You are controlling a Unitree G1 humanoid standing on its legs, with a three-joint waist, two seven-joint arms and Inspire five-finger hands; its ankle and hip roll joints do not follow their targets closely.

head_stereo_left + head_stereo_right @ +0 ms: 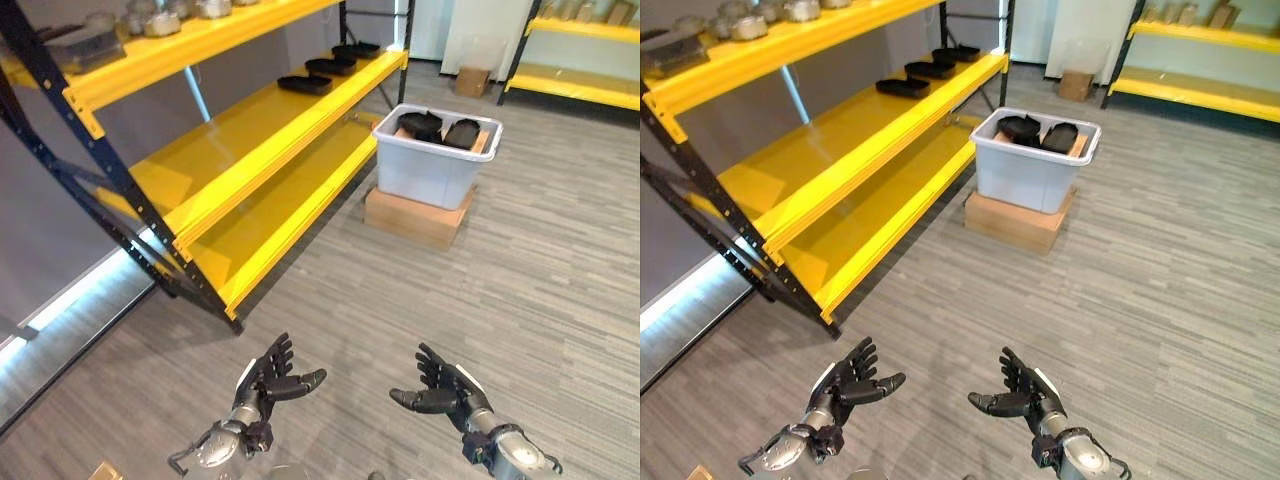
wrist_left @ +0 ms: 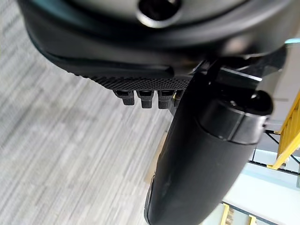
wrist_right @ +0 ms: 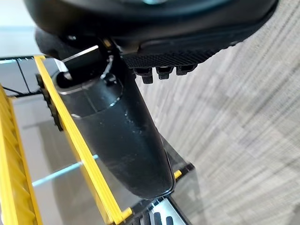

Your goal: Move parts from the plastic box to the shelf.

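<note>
Beside shelf (image 1: 250, 120): plastic box (image 1: 432, 165); no legible labels

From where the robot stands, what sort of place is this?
Probably a storeroom or warehouse test area: yellow rack shelving holding black parts, a plastic box of parts on a carton, more shelving behind.

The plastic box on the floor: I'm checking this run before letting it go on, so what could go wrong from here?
1. The plastic box sits on a cardboard box, so reaching in could shift or tip it.
2. Three black parts already fill the far end of the middle shelf; a new part could knock them.
3. Both the left hand and right hand are open and empty, far from the box, so a walk past the shelf's upright comes first.
</note>
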